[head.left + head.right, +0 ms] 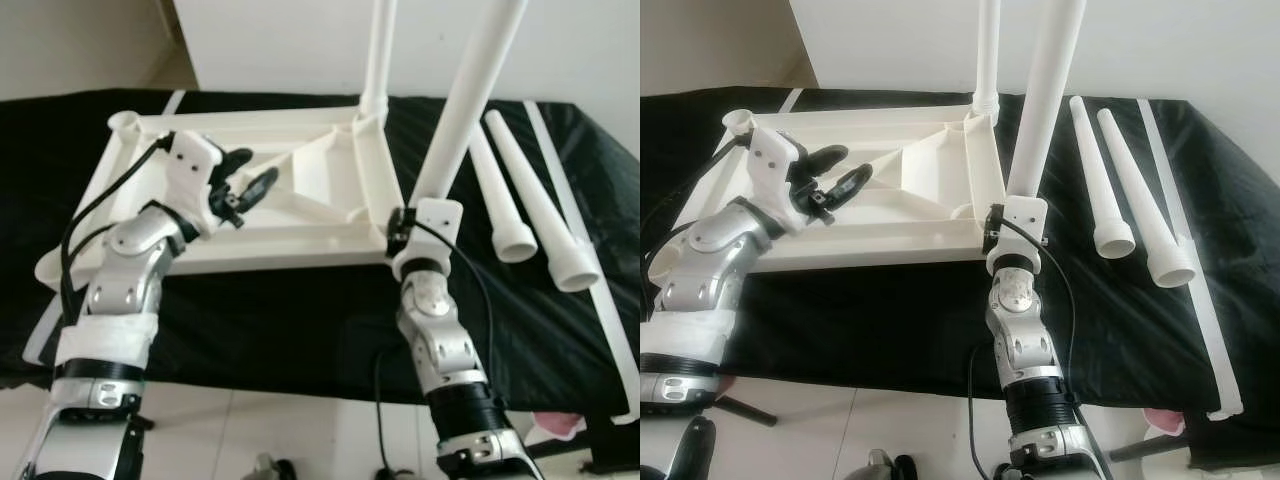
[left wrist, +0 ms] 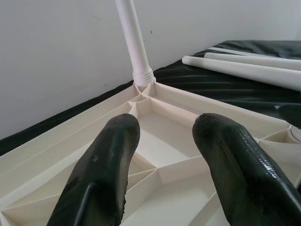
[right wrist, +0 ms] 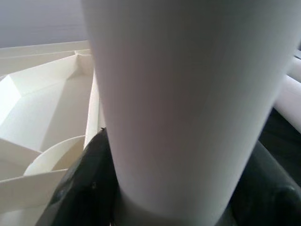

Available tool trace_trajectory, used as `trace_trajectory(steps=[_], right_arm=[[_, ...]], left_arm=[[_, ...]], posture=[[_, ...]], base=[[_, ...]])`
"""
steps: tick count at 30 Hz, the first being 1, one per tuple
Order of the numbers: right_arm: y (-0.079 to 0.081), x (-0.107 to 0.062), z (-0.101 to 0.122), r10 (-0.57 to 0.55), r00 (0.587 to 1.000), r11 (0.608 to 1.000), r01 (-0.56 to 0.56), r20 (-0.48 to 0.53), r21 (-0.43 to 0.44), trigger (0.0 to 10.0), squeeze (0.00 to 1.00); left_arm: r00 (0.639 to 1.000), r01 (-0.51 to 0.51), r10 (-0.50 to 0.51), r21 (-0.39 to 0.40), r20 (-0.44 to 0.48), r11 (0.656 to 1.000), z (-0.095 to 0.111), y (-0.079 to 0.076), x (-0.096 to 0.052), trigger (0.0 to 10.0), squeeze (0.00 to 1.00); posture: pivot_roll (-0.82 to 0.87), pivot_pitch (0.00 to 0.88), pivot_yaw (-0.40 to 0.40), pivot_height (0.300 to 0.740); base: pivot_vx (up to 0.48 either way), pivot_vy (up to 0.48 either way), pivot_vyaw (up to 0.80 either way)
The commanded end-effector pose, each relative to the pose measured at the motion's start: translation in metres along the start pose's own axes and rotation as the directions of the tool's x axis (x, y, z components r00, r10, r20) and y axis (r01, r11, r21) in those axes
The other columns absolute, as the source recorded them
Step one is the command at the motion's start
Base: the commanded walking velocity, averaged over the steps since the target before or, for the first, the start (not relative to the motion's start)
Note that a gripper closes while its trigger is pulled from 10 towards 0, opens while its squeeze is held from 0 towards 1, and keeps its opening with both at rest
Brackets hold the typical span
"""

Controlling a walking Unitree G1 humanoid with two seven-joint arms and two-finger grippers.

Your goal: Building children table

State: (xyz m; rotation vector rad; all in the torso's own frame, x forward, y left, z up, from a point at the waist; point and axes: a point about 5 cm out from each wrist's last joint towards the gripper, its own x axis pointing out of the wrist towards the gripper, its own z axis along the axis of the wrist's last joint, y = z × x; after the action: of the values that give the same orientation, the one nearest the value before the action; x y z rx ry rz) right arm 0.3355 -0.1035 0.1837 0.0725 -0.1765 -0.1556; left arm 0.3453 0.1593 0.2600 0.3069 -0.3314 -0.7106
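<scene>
Holding leg [image 1: 470,90] upright with right tool [image 1: 428,215], clamped near its base, over tabletop [image 1: 250,225] corner socket. Left tool [image 1: 245,185] open above frame. Leg looks light, stiff, slick; I grip low.

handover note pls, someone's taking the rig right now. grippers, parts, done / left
Right gripper: shut on a table leg, held upright over the near right corner of the upturned tabletop; the pictures don't settle whether it is seated in its socket.
Left gripper: open, empty, hovering above the tabletop's ribbed underside.
Parts: tabletop lies on the black cloth. One fitted leg stands in the far right corner. Two loose legs lie on the cloth right of the tabletop, beside a long white strip.
Done: one leg in.
Left: seat the held leg, then fit the two loose ones at the left corners.
</scene>
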Motion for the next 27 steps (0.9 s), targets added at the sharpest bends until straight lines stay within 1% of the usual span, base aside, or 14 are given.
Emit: trace_trajectory(steps=[1,6,7,8,9,13,14,17,20,23,24,25,26,27], right_arm=[[-0.008,-0.004,-0.011,-0.017,0.999,0.999,0.018,-0.048,0.026,10.0,1.00],[-0.019,0.002,-0.004,0.025,1.000,0.999,-0.025,-0.015,0.030,10.0,1.00],[-0.024,0.005,-0.001,0.066,0.998,0.998,-0.066,-0.003,0.023,10.0,1.00],[-0.029,0.009,0.002,0.107,0.994,0.994,-0.107,0.005,0.018,10.0,0.60],[-0.033,0.012,0.003,0.158,0.987,0.987,-0.158,0.005,0.007,10.0,0.00],[-0.035,0.016,0.004,0.254,0.967,0.967,-0.254,-0.011,-0.017,10.0,0.00],[-0.034,0.018,0.005,0.316,0.948,0.947,-0.317,-0.020,-0.048,10.0,0.00],[-0.035,0.023,0.007,0.431,0.902,0.896,-0.432,-0.033,-0.104,10.0,0.00],[-0.036,0.024,0.007,0.456,0.889,0.881,-0.457,-0.040,-0.121,10.0,0.00],[-0.034,0.025,0.006,0.530,0.845,0.834,-0.534,-0.066,-0.140,10.0,0.00],[-0.034,0.025,0.006,0.557,0.827,0.816,-0.561,-0.069,-0.141,7.6,0.00],[-0.035,0.026,0.006,0.563,0.823,0.810,-0.568,-0.075,-0.146,1.1,0.00],[-0.035,0.026,0.006,0.563,0.823,0.810,-0.568,-0.075,-0.146,1.1,0.00],[-0.036,0.027,0.005,0.564,0.822,0.808,-0.570,-0.080,-0.150,0.0,0.00]], left_arm=[[1.000,0.004,-0.004,0.017,-0.030,1.000,-0.002,0.000,-0.002,10.0,0.00],[0.999,0.009,-0.009,0.018,-0.036,1.000,-0.003,-0.001,-0.001,10.0,0.00],[0.999,0.013,-0.012,0.018,-0.040,1.000,-0.003,-0.002,-0.001,10.0,0.00],[0.999,0.015,-0.014,0.018,-0.045,1.000,-0.004,-0.002,-0.001,10.0,0.00],[0.999,0.018,-0.017,0.019,-0.049,1.000,-0.004,-0.002,-0.001,10.0,0.00],[0.999,0.016,-0.016,0.007,-0.042,1.000,-0.004,-0.002,-0.002,10.0,0.00],[1.000,0.013,-0.013,-0.006,-0.026,1.000,-0.003,-0.002,-0.002,0.0,0.00],[1.000,0.016,-0.016,-0.013,-0.017,1.000,-0.002,-0.002,-0.001,0.0,0.00],[1.000,0.019,-0.019,-0.012,-0.018,1.000,-0.002,-0.002,-0.001,0.0,0.00],[0.999,0.025,-0.025,-0.009,-0.022,1.000,-0.002,-0.003,-0.001,0.0,0.00],[0.999,0.027,-0.027,-0.009,-0.025,1.000,-0.003,-0.003,-0.001,0.0,0.00],[0.999,0.029,-0.029,-0.008,-0.028,1.000,-0.003,-0.003,-0.001,0.0,0.00],[0.999,0.029,-0.029,-0.008,-0.028,1.000,-0.003,-0.003,-0.001,0.0,0.00],[0.999,0.030,-0.030,-0.007,-0.030,1.000,-0.003,-0.003,-0.001,0.0,0.00]], posture=[[-0.06,0.131,0.047,0.740],[-0.06,0.136,0.047,0.740],[-0.06,0.138,0.048,0.740],[-0.07,0.141,0.051,0.740],[-0.07,0.142,0.051,0.740],[-0.07,0.145,0.053,0.740],[-0.07,0.151,0.060,0.740],[-0.07,0.154,0.062,0.740],[-0.07,0.154,0.062,0.740],[-0.07,0.154,0.065,0.740],[-0.07,0.154,0.063,0.740],[-0.07,0.154,0.063,0.740],[-0.07,0.154,0.063,0.740],[-0.07,0.154,0.063,0.740]], base=[[0.000,0.000,0.00],[0.000,0.000,0.00],[0.000,0.000,0.00],[0.000,0.000,0.00],[0.000,0.000,0.00],[0.000,0.000,0.00],[0.000,0.000,0.00],[0.000,0.000,0.00],[0.000,0.000,0.00],[0.000,0.000,0.00],[0.000,0.000,0.00],[0.000,0.000,0.00],[0.000,0.000,0.00],[0.000,0.000,0.00]])
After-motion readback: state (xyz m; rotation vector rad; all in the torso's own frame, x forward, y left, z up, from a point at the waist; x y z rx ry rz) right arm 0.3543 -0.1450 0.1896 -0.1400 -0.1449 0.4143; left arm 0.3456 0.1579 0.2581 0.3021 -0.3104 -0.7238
